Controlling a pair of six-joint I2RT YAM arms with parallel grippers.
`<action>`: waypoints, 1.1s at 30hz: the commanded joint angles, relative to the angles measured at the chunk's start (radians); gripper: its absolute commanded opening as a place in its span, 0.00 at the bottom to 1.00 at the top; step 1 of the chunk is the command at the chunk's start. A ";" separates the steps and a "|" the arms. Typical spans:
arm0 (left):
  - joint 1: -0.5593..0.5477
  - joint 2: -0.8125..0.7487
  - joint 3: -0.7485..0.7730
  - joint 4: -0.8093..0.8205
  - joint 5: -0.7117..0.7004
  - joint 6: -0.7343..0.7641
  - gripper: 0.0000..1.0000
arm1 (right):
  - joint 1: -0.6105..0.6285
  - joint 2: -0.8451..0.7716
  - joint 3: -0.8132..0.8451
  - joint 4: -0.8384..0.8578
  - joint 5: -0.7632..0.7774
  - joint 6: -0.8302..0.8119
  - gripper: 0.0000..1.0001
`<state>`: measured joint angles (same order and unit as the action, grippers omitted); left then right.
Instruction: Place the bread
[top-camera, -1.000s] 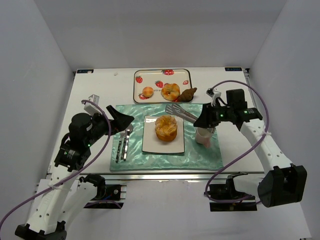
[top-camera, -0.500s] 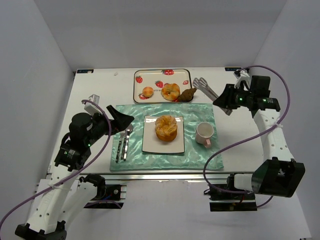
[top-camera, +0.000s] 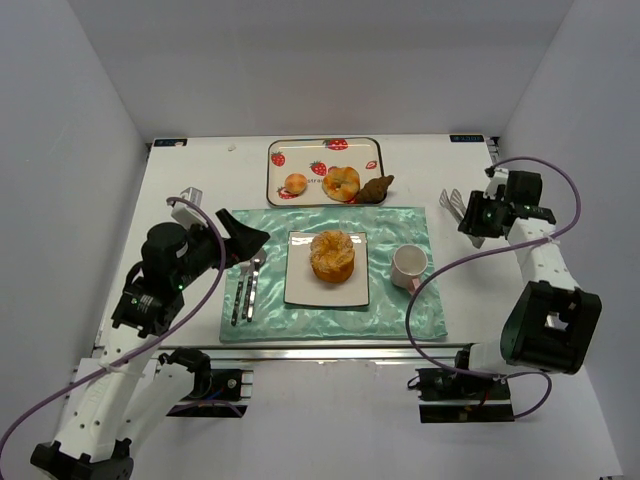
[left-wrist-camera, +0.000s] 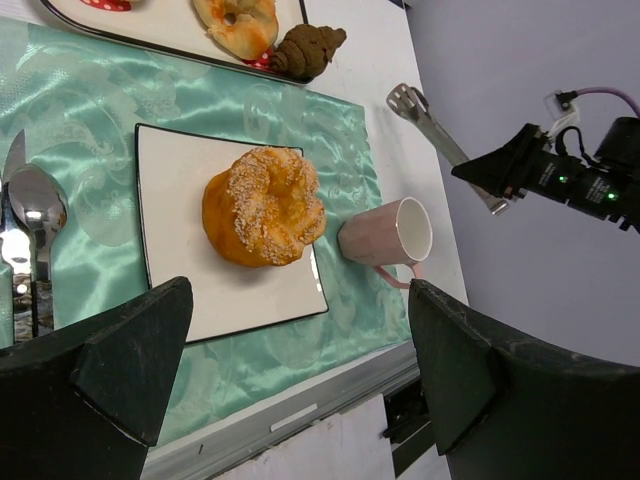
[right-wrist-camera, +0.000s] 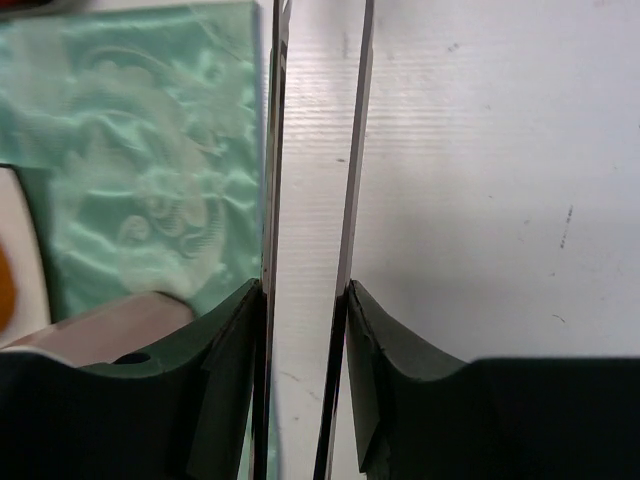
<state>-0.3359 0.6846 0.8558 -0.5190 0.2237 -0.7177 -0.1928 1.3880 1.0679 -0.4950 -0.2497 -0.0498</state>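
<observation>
One bread (top-camera: 332, 256) on white plate (top-camera: 300, 286), left pincer (left-wrist-camera: 300, 370) apart, right pincer (right-wrist-camera: 305, 320) clamped on metal tongs (left-wrist-camera: 432, 128)

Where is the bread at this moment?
In the top view, the bread sits on the white plate at the middle of the green mat, with the pink mug on its right and the cutlery on its left.

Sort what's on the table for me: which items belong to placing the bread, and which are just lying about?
Job in hand: bread, on the white plate; tongs, gripped by the right end effector.

Lying about: strawberry tray; flat bun; small bun; dark pastry; pink mug; cutlery; teal placemat.
</observation>
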 joint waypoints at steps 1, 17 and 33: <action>-0.003 0.007 0.011 0.013 -0.003 0.020 0.98 | 0.001 0.031 -0.028 0.117 0.101 -0.056 0.42; -0.003 0.039 0.017 0.022 -0.006 0.031 0.98 | 0.006 0.187 -0.220 0.303 0.247 -0.202 0.53; -0.003 0.030 0.009 0.019 -0.015 0.029 0.98 | 0.006 0.166 -0.145 0.198 0.259 -0.242 0.81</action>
<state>-0.3359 0.7307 0.8558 -0.5011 0.2203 -0.6991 -0.1894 1.5963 0.8650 -0.2516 0.0208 -0.2737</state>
